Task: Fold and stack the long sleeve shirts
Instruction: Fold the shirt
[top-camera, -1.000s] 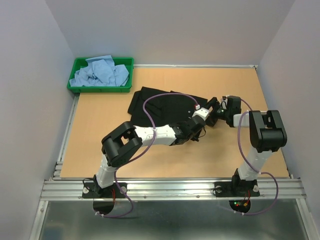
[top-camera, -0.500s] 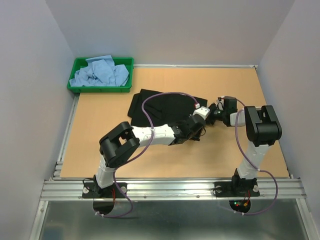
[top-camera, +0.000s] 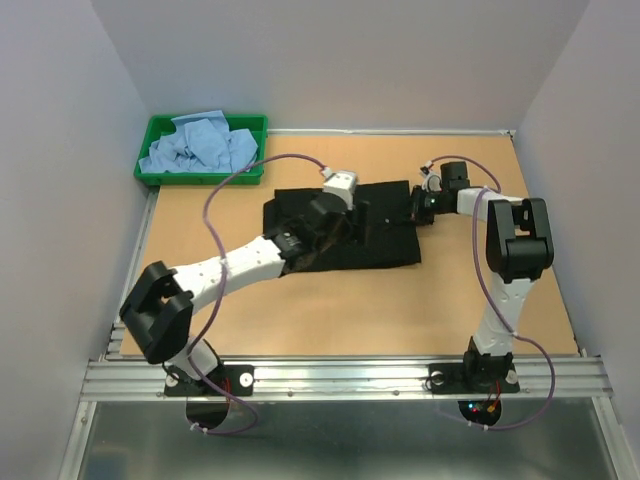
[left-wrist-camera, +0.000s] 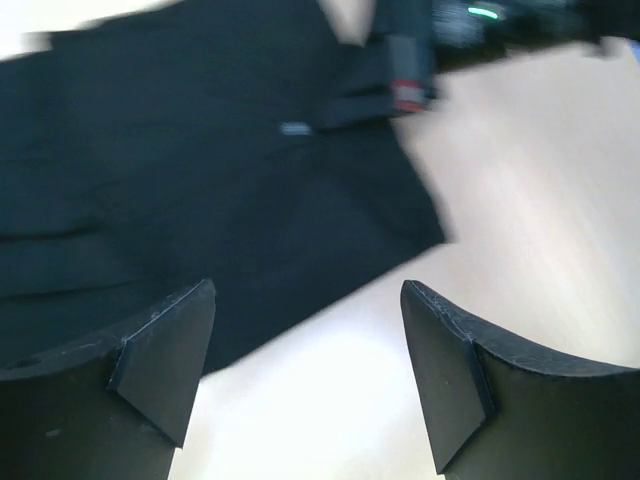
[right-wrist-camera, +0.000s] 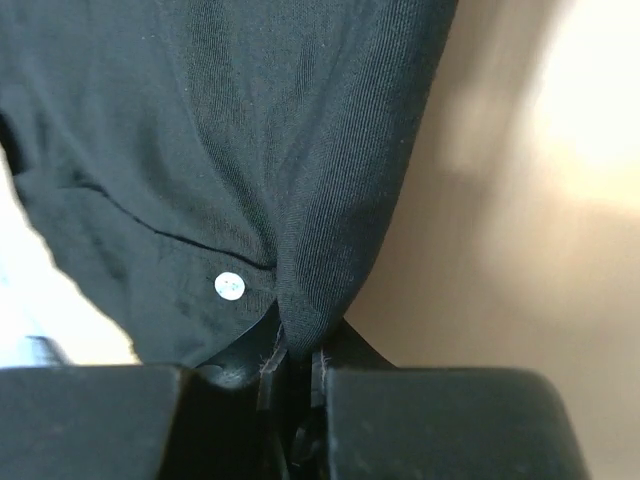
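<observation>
The black shirt (top-camera: 380, 240) lies spread flat on the counter (top-camera: 300, 310) as a wide dark shape. All other things are placed here in relation to it.

The right gripper (top-camera: 420, 205) is at the middle of the right edge of the black shirt. It is pressed together on a narrow ridge of the cloth. In the right wrist view this ridge runs down into the closed fingers of the right gripper (right-wrist-camera: 290, 365). One small pale button (right-wrist-camera: 230, 286) shows on the cloth just left of the ridge.

The left gripper (top-camera: 325, 218) is over the left middle part of the black shirt, and its fingers are spread wide apart. In the left wrist view (which is rather blurred) the near edge of the black shirt (left-wrist-camera: 200, 150) and some bare counter show through the gap of the left gripper (left-wrist-camera: 305, 370). The fingertips do not touch the cloth.

The green tray (top-camera: 200, 179) stands just beyond the far left corner of the black shirt, near it. The light blue shirts (top-camera: 200, 145) lie in the tray in a crumpled pile, apart from the black shirt.
</observation>
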